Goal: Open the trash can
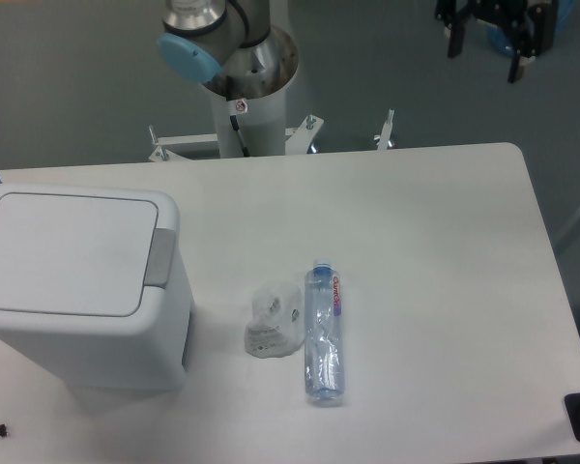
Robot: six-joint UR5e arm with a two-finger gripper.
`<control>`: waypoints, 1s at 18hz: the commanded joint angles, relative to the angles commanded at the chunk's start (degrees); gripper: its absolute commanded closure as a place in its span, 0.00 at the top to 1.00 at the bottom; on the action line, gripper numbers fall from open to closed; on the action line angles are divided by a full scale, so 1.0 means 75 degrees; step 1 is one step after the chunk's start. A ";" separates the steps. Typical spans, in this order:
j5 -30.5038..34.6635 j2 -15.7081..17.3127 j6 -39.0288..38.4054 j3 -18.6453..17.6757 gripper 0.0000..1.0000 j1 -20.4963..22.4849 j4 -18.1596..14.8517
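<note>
Tool upper right — trash can (72,280) lower left

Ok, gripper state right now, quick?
Gripper: open, in view at the top right; the arm's base shows too. Trash can lid is down.

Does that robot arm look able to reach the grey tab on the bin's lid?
Probably yes. The grey tab on the trash can faces up with nothing over it; the bottle lies aside. The pincer is partly in view.
</note>
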 joint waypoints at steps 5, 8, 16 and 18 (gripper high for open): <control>-0.0012 0.0059 0.0012 -0.0035 1.00 -0.0151 -0.0012; -0.0023 0.0082 -0.0559 -0.0035 1.00 -0.0398 -0.0012; -0.0059 0.0036 -0.3313 -0.0035 1.00 -0.1463 0.0199; -0.0059 -0.0035 -0.4074 -0.0058 1.00 -0.1768 0.0362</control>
